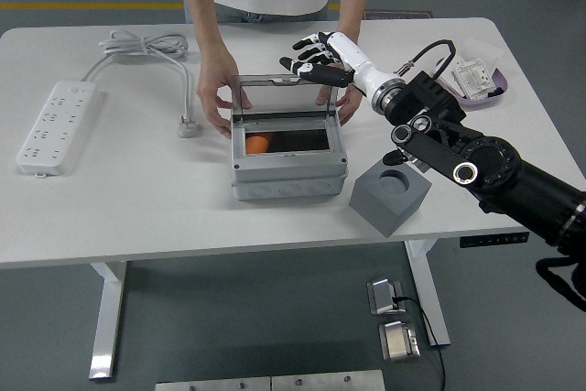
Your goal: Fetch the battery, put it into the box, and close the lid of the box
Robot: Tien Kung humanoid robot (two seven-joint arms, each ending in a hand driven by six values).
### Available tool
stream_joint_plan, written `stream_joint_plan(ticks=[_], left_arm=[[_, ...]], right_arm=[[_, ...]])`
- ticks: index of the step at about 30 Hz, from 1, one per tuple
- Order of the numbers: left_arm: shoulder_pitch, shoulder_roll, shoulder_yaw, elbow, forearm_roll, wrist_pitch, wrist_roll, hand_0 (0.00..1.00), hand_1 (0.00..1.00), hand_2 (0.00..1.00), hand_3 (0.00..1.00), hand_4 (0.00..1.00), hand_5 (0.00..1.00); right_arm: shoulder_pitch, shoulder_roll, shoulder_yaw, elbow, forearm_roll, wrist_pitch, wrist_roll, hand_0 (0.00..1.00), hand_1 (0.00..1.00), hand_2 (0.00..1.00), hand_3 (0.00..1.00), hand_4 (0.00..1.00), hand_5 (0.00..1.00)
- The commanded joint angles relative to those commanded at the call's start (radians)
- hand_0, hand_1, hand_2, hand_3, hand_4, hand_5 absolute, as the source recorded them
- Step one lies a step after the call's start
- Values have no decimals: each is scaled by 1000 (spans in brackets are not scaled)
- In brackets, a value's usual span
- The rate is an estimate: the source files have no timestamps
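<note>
A grey box (288, 176) stands at the table's middle with its clear lid (279, 95) raised upright at the back. An orange battery (258, 144) lies inside at the left. My right hand (316, 59), white with black fingertips, is at the lid's top right edge with fingers extended, touching or just above it; it grasps nothing. A person's two hands (218, 89) hold the box at its left and right sides. My left arm is out of view.
A grey block with a round hole (391, 194) stands right of the box. A white power strip (57, 125) with its cable and plug (188, 125) lies at the left. A purple tray with packets (476, 80) sits at the far right.
</note>
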Motion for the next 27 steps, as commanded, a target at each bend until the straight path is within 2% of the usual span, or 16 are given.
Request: stream_joint_plan(ticks=[5,13,26,27], left_arm=[[2,-1,3,1,-2,0,0,617,692,620,635,699,144],[10,-1,-8,1,2,0,-1,617,692,620,635,699,144],[19,4,-53,-1,31,-2,-1,617,693,619,634,698,145],[20,4,-53,-1,31,-2,-1,616,692,620,634,699,153]], right_arm=[[-4,-6,-22,12,-1,-6,-3,907,801,776,793,892,732],[-15,-40,-68,96,-25,-8,-27,910,800,774,787,885,718],[-10,-132,-155,260,-71,1,-81,904,788,765,790,875,700],[-9,-139,-162,272,-74,1,-84,882,778,760,793,882,729]])
